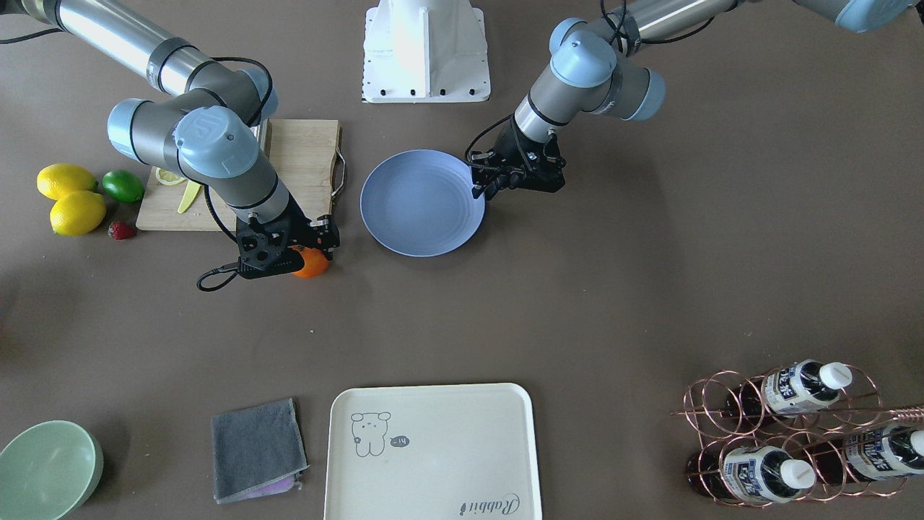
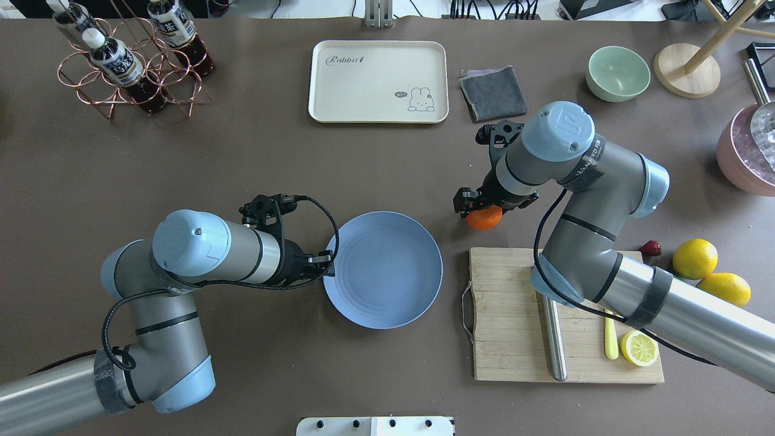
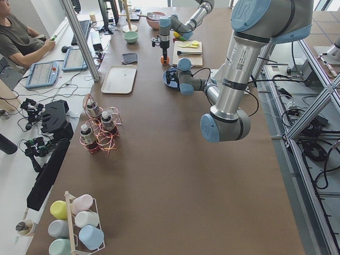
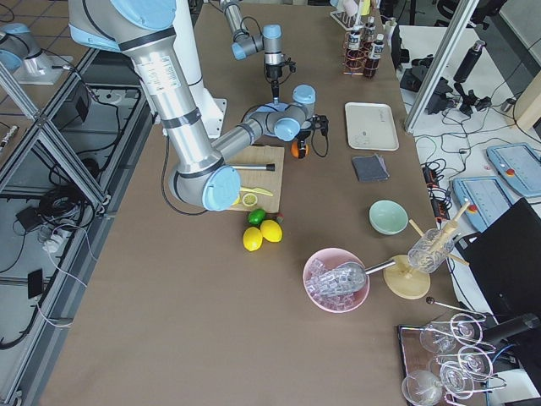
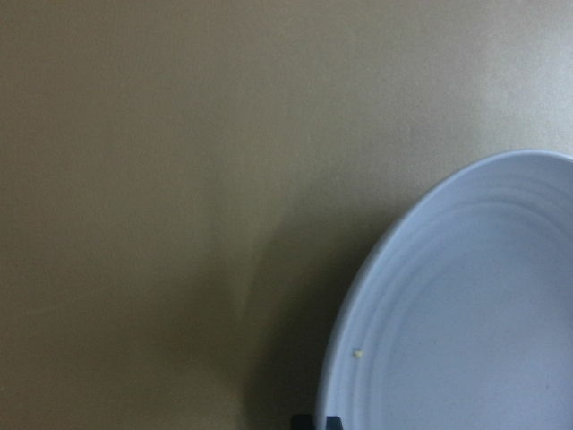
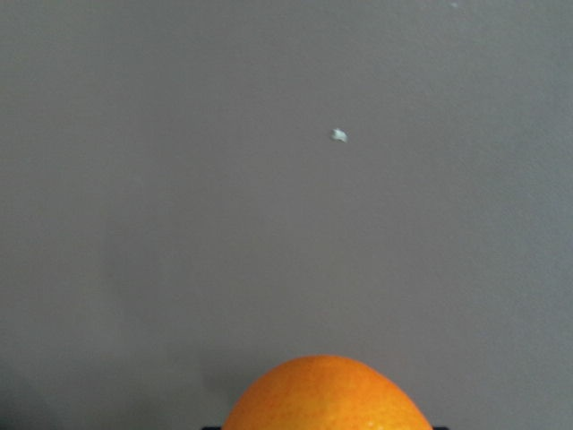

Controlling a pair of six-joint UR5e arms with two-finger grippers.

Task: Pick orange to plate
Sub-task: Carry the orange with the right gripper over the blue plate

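The orange [image 2: 484, 219] sits under my right gripper [image 2: 481, 209], just past the far left corner of the cutting board. In the right wrist view the orange [image 6: 327, 394] fills the bottom centre between the fingers, so the gripper looks shut on it. From the front, the orange [image 1: 314, 264] peeks out below the right gripper [image 1: 307, 256]. The periwinkle-blue plate [image 2: 382, 269] lies at mid-table, empty, a short gap from the orange. My left gripper [image 2: 329, 264] is shut, its tips at the plate's [image 5: 483, 305] near-left rim.
A wooden cutting board [image 2: 514, 315] carries a lemon half [image 2: 639, 348] and a knife. Two lemons [image 2: 695, 258] and a strawberry [image 2: 651, 247] lie beside it. Farther off are a cream tray [image 2: 378, 82], grey cloth [image 2: 493, 92], mint bowl [image 2: 617, 72] and bottle rack [image 2: 127, 60].
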